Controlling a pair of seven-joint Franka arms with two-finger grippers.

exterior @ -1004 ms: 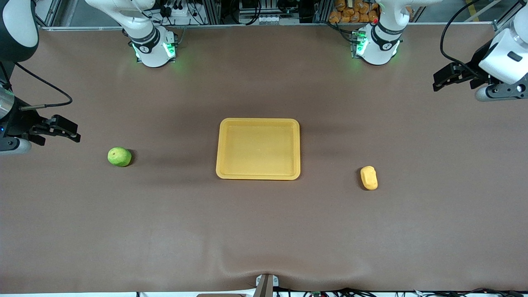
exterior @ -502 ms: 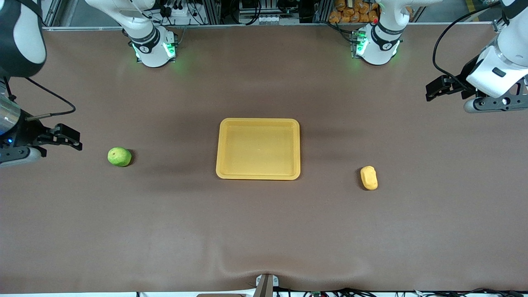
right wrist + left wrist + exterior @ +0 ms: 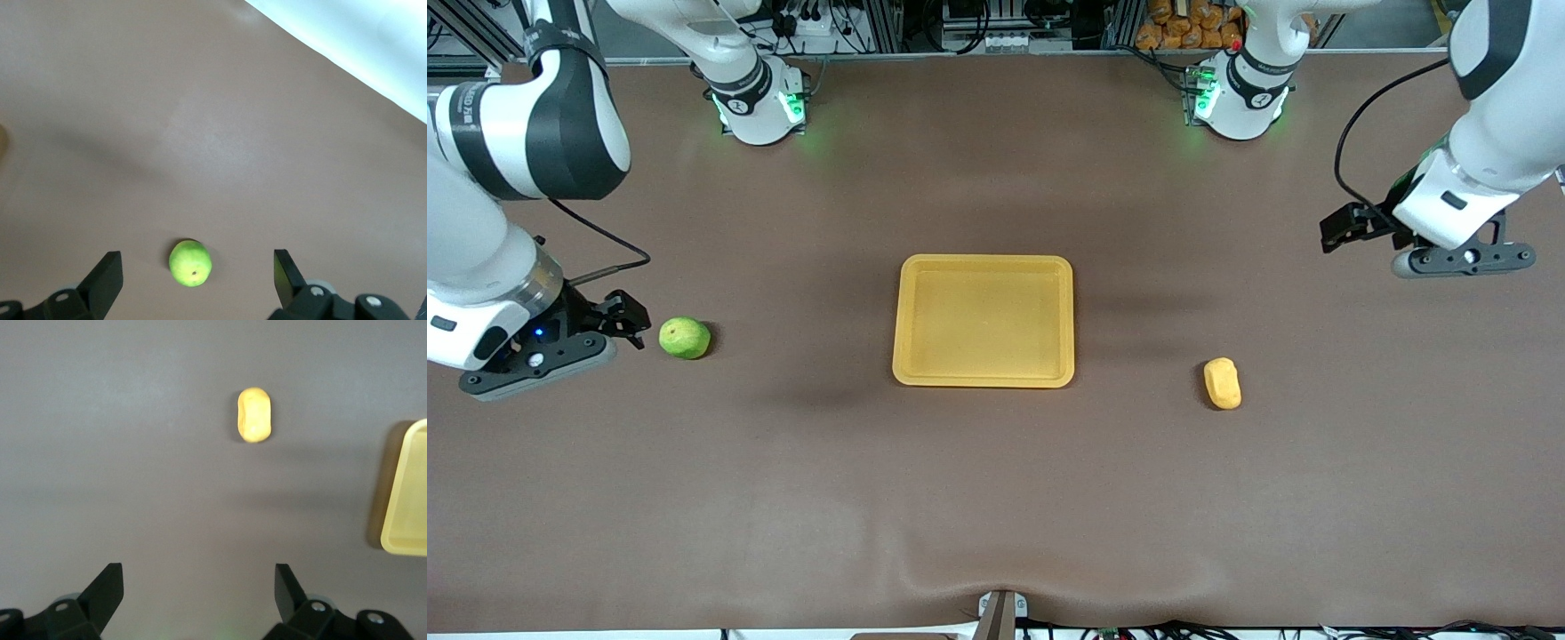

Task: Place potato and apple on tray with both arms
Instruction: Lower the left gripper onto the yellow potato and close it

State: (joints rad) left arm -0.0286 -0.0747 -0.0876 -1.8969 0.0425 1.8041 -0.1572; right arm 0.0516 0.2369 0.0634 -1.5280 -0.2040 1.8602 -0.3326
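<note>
Apple (image 3: pixel 685 338) lies on the table well below the right gripper (image 3: pixel 630 320), whose fingers stand apart and hold nothing. One tray (image 3: pixel 983 263) sits mid-table. One potato (image 3: pixel 1222 383) rests toward the left arm's end, well apart from the left gripper (image 3: pixel 1343 229), fingers apart too, holding nothing.

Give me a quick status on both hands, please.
Left hand open, above the table short of the potato. Right hand open high above the apple's level. Tray holds nothing. No obstructions.

The left wrist view's edge crops the tray (image 3: pixel 407 493).
</note>
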